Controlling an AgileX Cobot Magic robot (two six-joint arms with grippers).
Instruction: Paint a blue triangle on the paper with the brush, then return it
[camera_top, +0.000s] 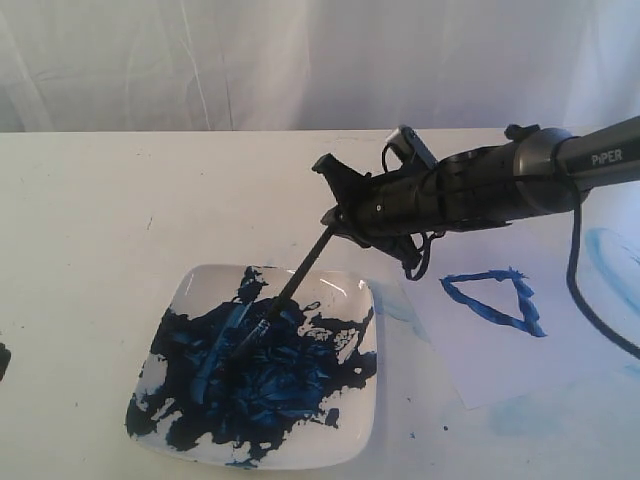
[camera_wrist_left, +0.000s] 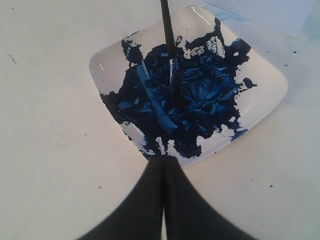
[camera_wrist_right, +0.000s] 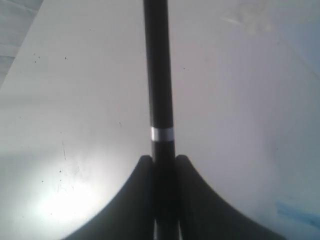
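Observation:
The blue triangle (camera_top: 485, 312) is painted on the white paper (camera_top: 480, 355) at the right. My right gripper (camera_top: 337, 214) is shut on the black brush (camera_top: 302, 268) and holds it slanted down to the left. In the right wrist view the handle (camera_wrist_right: 159, 75) runs out from between the shut fingers of the gripper (camera_wrist_right: 163, 160). The bristle tip rests in the dark blue paint on the square white plate (camera_top: 200, 282). My left gripper (camera_wrist_left: 164, 159) is shut and empty, held high to the left of the plate, with the brush (camera_wrist_left: 168, 40) coming in from the far side.
A pale blue smear (camera_top: 612, 262) marks the table right of the paper. A black cable (camera_top: 578, 280) hangs from the right arm over the paper's right side. A corner of the paper (camera_wrist_left: 270, 12) shows beyond the plate. White curtain behind the table.

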